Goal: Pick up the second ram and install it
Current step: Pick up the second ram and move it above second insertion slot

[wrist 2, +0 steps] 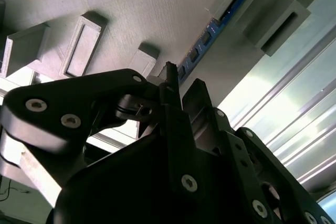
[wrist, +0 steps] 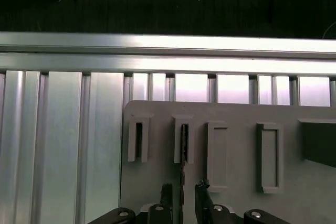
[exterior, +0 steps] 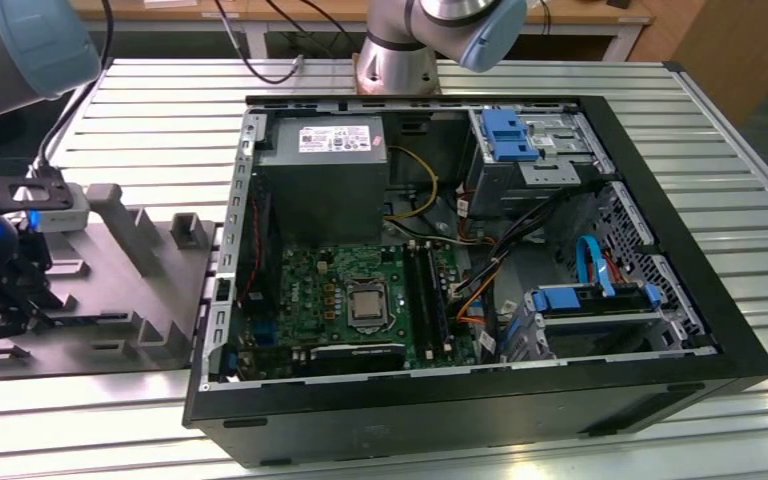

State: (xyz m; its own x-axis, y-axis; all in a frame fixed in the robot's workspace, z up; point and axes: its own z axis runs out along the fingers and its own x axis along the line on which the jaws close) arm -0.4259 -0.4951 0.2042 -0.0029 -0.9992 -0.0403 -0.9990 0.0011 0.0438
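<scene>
The second ram [wrist: 184, 141] is a thin dark strip standing on edge in a slotted post of the grey fixture plate [wrist: 236, 182]. In the second wrist view the ram [wrist 2: 210, 31] shows as a bluish strip running between two posts. My gripper [wrist: 184, 188] is open, with one black fingertip on each side of the stick's middle part and a small gap on both sides. In the second wrist view the gripper [wrist 2: 184, 77] straddles the same part. At the exterior view's left my gripper [exterior: 4, 300] hangs low over the fixture plate [exterior: 117, 330].
The open computer case [exterior: 464, 400] lies on the slatted aluminium table [exterior: 157, 110], to the exterior view's right of the fixture. Its motherboard [exterior: 344, 290] has long black memory slots [exterior: 424, 290] beside the processor. Grey upright posts [exterior: 184, 232] stand on the fixture.
</scene>
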